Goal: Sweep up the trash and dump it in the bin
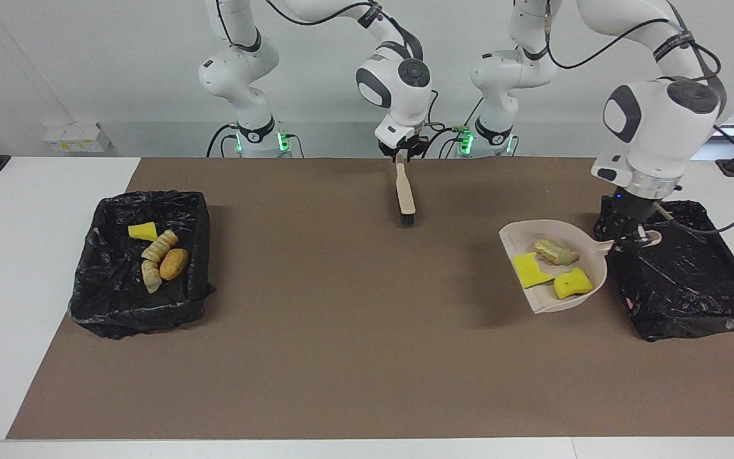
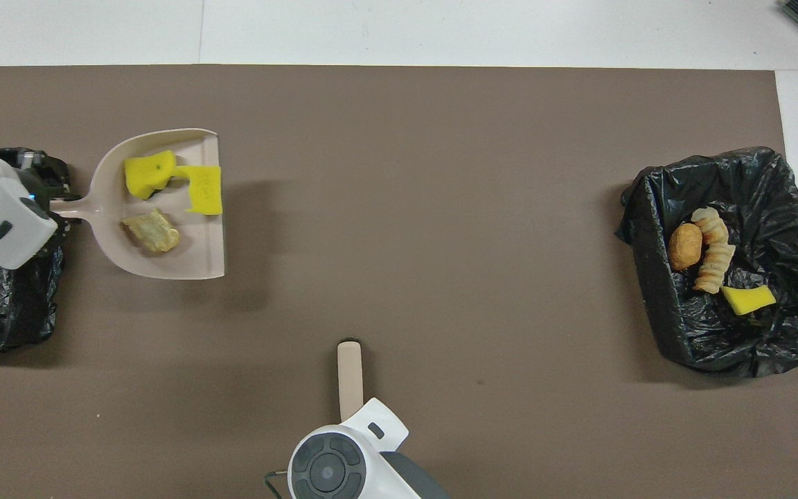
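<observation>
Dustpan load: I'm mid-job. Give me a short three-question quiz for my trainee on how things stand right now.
1. How many scraps lie in the dustpan?
2. True or false: the bin at the left arm's end of the table already holds scraps.
3. The left gripper is shut on: A the brush, B the dustpan's handle, C nothing.
Key: 1) three; 2) false; 3) B.
</observation>
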Robot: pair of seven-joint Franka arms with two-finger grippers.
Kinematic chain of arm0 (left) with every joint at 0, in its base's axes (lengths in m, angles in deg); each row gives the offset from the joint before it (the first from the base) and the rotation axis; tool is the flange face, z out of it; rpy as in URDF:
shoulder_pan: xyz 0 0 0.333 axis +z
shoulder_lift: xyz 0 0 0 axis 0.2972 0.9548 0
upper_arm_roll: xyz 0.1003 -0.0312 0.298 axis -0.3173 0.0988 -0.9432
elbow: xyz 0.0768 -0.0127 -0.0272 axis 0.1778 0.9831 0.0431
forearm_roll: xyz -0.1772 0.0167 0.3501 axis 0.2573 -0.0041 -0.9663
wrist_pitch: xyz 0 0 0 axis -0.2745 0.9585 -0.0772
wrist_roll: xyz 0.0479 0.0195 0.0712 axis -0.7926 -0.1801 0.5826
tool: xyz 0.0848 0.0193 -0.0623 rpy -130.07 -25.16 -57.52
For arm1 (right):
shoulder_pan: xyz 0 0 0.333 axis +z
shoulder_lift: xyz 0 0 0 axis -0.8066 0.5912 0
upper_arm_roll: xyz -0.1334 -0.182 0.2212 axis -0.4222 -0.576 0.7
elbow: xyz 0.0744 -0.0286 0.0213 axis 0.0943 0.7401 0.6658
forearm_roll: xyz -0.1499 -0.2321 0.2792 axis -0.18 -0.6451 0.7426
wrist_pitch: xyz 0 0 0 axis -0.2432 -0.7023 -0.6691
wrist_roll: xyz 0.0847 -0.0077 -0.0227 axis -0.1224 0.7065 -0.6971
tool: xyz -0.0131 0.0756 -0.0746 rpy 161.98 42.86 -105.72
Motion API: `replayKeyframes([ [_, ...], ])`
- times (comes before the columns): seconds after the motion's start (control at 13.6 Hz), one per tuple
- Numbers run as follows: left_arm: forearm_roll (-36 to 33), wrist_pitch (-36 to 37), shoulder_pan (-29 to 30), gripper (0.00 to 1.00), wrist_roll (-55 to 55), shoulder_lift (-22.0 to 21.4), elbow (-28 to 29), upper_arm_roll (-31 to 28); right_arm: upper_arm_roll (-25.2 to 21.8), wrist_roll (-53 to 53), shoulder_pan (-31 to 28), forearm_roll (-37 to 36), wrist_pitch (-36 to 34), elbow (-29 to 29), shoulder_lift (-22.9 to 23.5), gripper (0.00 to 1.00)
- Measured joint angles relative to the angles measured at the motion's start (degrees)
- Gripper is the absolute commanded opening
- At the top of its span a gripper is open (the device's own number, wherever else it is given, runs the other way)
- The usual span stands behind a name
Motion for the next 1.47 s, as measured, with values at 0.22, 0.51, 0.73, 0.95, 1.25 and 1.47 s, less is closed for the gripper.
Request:
replayKeyframes([
  [0.22, 0.16, 3.61, 7.85, 0.00, -5.85, 2.03, -5.94, -0.06, -0.52, -0.66, -2.67, -2.22, -7.65, -5.73, -0.35, 1.00],
  [0.51, -1.09, 3.79, 17.31, 0.00, -12.90, 5.27, -11.55, -0.21, -0.86, -11.27, -12.66, -5.10, -19.09, -15.50, -1.35, 1.00],
  [0.73, -9.82, 3.77, 18.30, 0.00, -13.68, 7.60, -14.95, -0.08, -1.13, -19.86, -18.88, -9.42, -23.30, -20.25, -1.39, 1.00],
  [0.95, -20.57, 2.27, 18.19, 0.00, -13.81, 9.23, -16.23, 0.70, -1.28, -30.08, -24.68, -12.49, -23.76, -22.89, -1.35, 1.00],
  [1.25, -31.21, 0.35, 17.57, 0.00, -9.11, 11.63, -14.99, 1.11, -1.53, -45.48, -36.37, -13.67, -24.37, -25.92, -1.36, 1.00],
  [1.47, -38.94, 1.05, 14.95, 0.00, -6.45, 11.90, -14.58, 1.21, -1.63, -50.90, -41.97, -15.85, -24.48, -26.85, -1.33, 1.00],
])
